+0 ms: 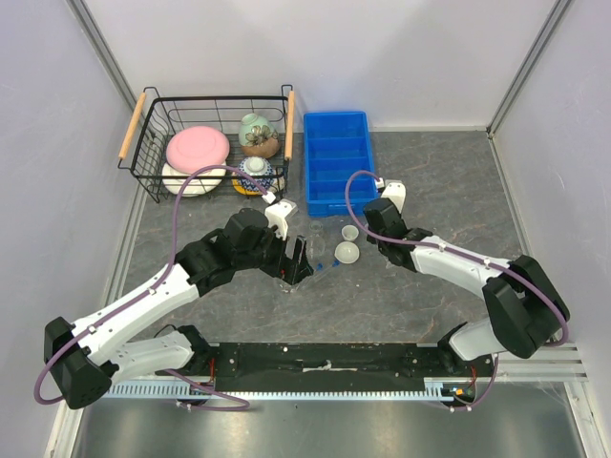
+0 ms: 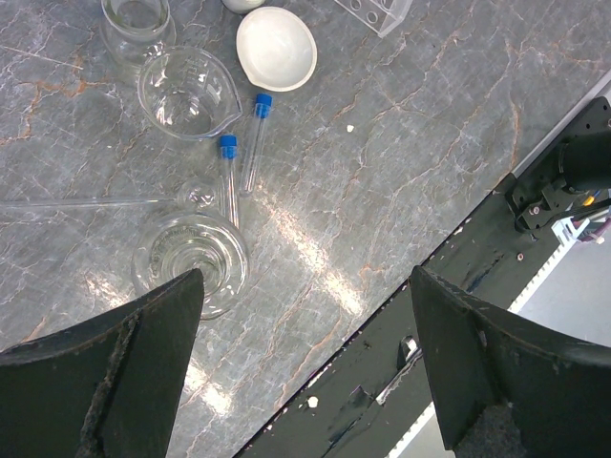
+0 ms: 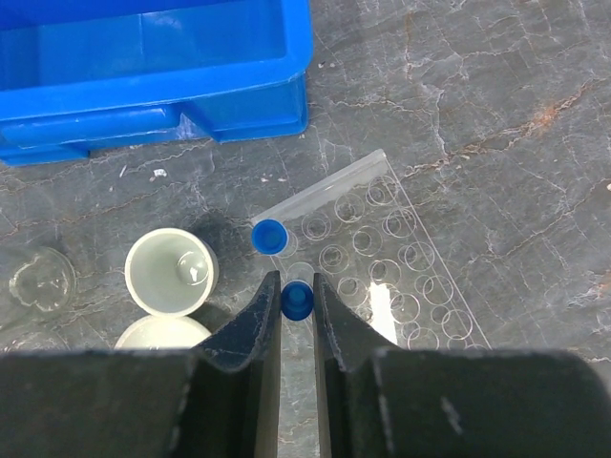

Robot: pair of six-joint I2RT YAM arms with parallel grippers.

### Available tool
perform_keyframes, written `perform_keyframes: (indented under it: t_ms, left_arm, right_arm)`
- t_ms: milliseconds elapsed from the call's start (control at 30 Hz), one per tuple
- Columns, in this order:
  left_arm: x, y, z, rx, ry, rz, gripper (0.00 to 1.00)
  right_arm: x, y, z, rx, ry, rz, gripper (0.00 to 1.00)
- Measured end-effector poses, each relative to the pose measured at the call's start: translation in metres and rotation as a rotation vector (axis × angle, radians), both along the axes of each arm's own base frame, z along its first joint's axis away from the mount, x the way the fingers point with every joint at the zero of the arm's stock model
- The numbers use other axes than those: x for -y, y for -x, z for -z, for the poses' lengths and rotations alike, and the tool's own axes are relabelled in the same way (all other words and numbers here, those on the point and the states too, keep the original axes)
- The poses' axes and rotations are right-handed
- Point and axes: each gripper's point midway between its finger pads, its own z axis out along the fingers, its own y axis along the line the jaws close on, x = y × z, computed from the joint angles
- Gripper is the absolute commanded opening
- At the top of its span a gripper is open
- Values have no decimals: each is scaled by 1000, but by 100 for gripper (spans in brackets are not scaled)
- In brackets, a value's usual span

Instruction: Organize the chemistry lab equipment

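Your right hand pinches a blue-capped tube at its cap, right over the clear rack near the blue bin, likely to drop it upright into a hole. Your left hand hangs spread wide over the round flask on the bench, beside two more tubes lying loose, probably ready to take it.

No readable text, labels, brands or numbers in any of the three views. Patterned crockery in the wire basket shows decoration only. Any marks on the glassware beside the white dish are too faint to read.
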Motion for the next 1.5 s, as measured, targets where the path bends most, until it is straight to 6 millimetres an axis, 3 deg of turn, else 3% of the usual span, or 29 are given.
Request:
perform_keyframes:
  t_ms: [233,567,733,867,1200,1500]
  left_arm:
    - [0,0,0,0,0,0,95]
    - [1,-1,5,-11,-12,0,94]
    - [2,-2,17,-41,-45,-1,92]
    - [0,-5,28,-65,-88,-15,91]
    - [20,-16,37,-77,-164,-11,82]
    - [58,12,59,-124,-216,64,67]
  right_arm:
    - [0,-1,0,-12,8,0,5]
    - [2,5,5,-55,34,-17,52]
    - [6,11,6,-90,69,-29,60]
    - [6,12,-11,-74,70,-39,63]
    - [11,29,-88,72,22,-71,64]
    - [28,56,-122,133,-25,-80,64]
